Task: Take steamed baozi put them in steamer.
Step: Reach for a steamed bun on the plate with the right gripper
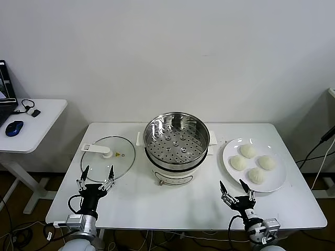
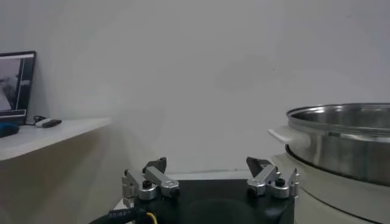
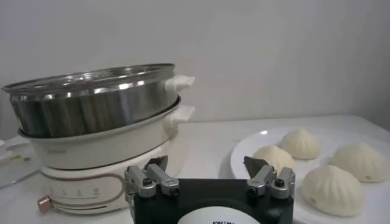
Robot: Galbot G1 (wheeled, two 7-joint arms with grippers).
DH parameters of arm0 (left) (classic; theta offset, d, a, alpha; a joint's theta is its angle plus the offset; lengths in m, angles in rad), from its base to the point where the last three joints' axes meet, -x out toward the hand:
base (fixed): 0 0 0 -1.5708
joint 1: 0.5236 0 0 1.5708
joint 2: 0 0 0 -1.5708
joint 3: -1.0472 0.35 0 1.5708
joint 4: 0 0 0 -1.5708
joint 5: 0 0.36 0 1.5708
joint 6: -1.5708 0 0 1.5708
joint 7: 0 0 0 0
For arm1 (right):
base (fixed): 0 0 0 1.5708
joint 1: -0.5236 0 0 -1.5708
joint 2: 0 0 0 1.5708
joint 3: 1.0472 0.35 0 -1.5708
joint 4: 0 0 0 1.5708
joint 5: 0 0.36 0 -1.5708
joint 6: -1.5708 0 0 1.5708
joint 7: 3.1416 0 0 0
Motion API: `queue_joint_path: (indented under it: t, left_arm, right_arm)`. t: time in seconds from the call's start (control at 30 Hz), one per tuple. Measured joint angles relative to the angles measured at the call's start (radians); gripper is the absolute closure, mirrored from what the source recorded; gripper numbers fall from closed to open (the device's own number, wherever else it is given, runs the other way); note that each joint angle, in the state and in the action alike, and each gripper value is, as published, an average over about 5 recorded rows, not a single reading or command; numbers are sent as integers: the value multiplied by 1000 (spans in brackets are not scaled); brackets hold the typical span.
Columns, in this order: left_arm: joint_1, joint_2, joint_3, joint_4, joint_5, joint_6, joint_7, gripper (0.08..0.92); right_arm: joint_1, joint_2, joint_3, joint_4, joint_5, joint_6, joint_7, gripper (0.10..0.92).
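Shiny perforated steamer [image 1: 176,140], pleated matte baozi [image 1: 253,163] – seemingly four, both hands [image 1: 237,187] wide open – empty.

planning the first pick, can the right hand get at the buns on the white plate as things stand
Probably yes: the open right hand sits just before the round white plate, and nothing stands between it and the four cream-white pleated buns.

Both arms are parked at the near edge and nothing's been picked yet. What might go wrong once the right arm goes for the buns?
The four baozi sit close together on the plate, so the open right gripper may nudge a neighbour. The steamer has a tall rim; a low carry could clip it. The left gripper waits open by the glass lid.
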Motion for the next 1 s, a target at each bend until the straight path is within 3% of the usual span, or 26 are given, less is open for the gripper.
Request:
queue_joint_path:
  t: [0.5,1.0]
  left_arm:
    - [-1,3,2,0,-1,1,7,177]
    - [-14,11,13,17,-15,-5,1,177]
  right_arm:
    - [121,-219,82,-134,35,52,-169,203]
    - [531,-536,-118,-505,-33,112,-648,203]
